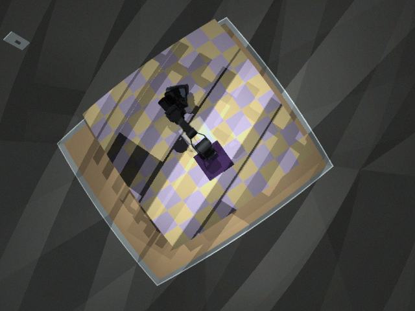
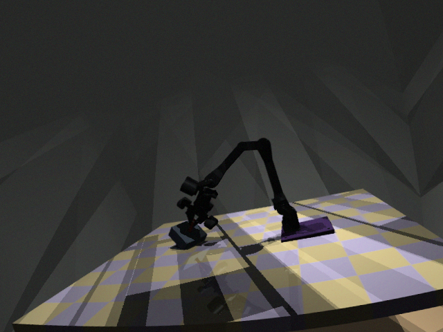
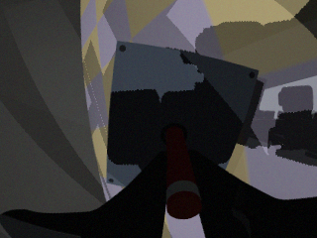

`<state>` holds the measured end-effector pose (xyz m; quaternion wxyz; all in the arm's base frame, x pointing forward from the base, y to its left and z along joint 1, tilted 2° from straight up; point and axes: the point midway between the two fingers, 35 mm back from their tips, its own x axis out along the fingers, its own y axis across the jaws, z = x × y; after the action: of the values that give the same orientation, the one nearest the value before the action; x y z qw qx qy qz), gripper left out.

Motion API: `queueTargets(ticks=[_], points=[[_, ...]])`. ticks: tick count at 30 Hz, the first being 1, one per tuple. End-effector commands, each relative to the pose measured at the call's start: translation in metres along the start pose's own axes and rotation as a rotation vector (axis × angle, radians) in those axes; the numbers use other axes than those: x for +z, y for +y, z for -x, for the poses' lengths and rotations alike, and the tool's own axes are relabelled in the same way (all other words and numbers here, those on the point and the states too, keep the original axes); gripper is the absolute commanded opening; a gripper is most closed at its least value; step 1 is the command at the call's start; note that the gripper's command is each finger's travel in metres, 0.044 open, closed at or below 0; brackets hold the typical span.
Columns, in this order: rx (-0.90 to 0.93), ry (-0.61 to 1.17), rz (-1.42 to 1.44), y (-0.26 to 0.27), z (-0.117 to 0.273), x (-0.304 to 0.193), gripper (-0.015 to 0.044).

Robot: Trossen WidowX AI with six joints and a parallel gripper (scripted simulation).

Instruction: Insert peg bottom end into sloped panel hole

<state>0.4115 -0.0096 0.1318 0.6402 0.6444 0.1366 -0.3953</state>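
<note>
The peg (image 3: 178,156) (image 2: 192,225) is dark red and round, with a grey band near its top end. The blue-grey sloped panel (image 3: 144,71) (image 2: 196,236) (image 1: 183,89) stands at the far end of the arm. In the wrist view, the peg's far end is at the panel's round hole, inside its dark rim; how deep it sits cannot be told. My gripper (image 3: 177,157) (image 2: 192,223) is shut on the peg, close above the panel face, with the peg roughly in line with the hole. In the top view the gripper parts hide the peg and hole.
The arm's base stands on a purple plate (image 1: 224,159) (image 2: 314,229). The checkered yellow and lilac table top (image 1: 187,217) (image 2: 340,279) carries dark shadow bands. A small grey plate (image 1: 10,36) lies far off at the upper left in the top view.
</note>
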Motion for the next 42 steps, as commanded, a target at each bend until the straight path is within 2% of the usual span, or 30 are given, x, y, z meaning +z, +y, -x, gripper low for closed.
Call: queueTargets(ticks=[1,32,42], points=[[0.0,0.003,0.004,0.0,-0.003,-0.001,0.0],[-0.003,-0.001,0.002,0.0,-0.014,0.0,0.0],[-0.003,-0.001,0.002,0.0,-0.014,0.0,0.0263]])
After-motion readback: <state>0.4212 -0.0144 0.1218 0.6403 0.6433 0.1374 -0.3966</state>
